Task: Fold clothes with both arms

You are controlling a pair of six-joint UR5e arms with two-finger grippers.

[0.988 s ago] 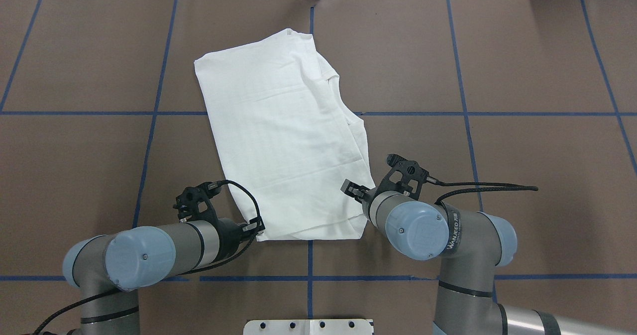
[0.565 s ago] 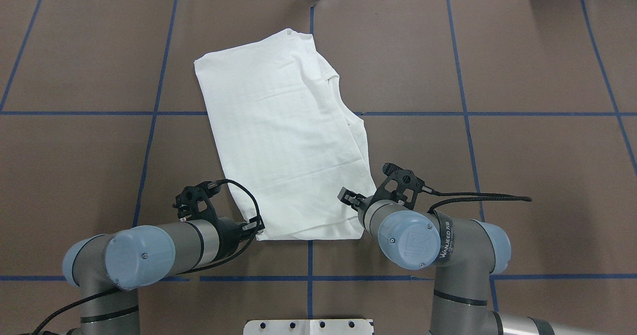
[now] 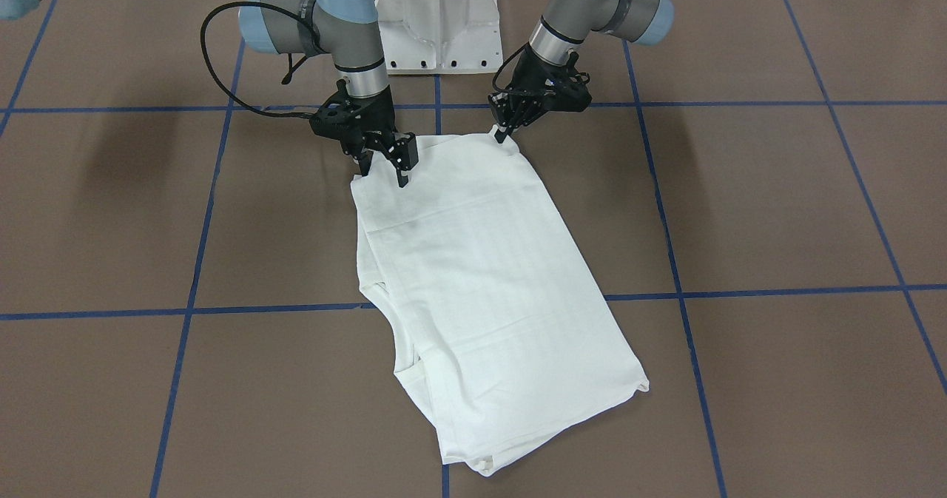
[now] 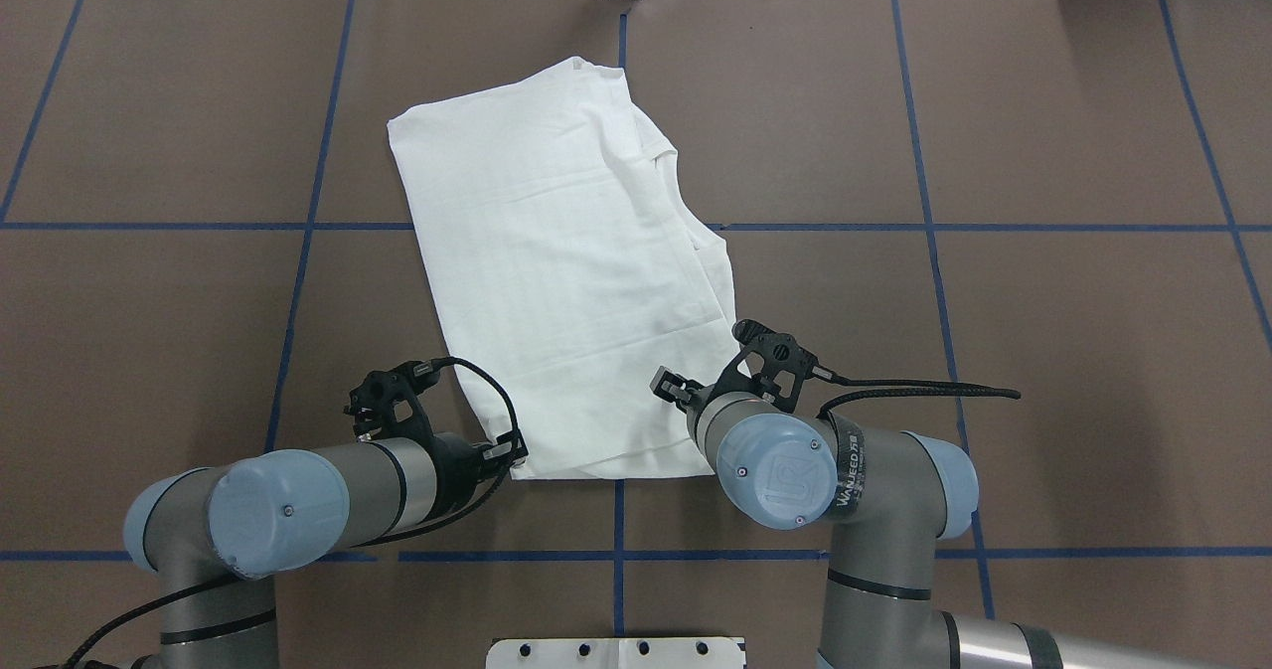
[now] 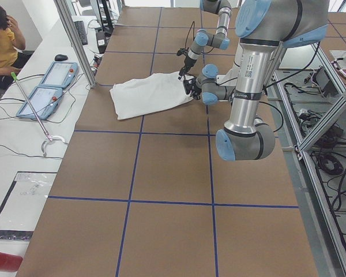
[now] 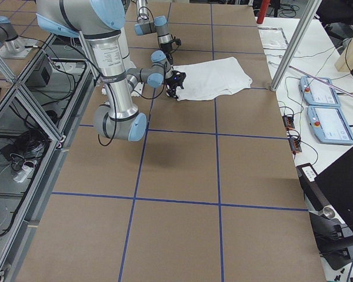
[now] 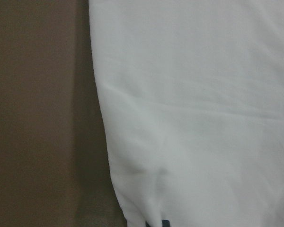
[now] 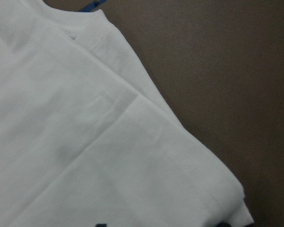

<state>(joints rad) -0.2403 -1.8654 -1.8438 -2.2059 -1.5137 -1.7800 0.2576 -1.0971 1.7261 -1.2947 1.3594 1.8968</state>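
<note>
Shirt (image 3: 488,283) corners are where things could be going wrong. At the near right corner, the one closest to the robot, many thin layers and hems are lying stacked. The right claw (image 3: 385,166) is hanging just over that corner with its fingers apart, holding nothing. If it is only catching the top layer, the shirt could be opening up and the fold coming undone. If one claw is lifting higher than the other, the cloth could be twisting or slipping free.

It is lying flat in the middle of the brown table (image 3: 740,209), slanting a little. It is looking white, thin and soft, folded into a long shape, with extra edges peeking out along its right side. No writing is showing on top.

The left claw (image 3: 503,134) is sitting at the near left corner, and its fingers seem to be squeezing together on the cloth.
</note>
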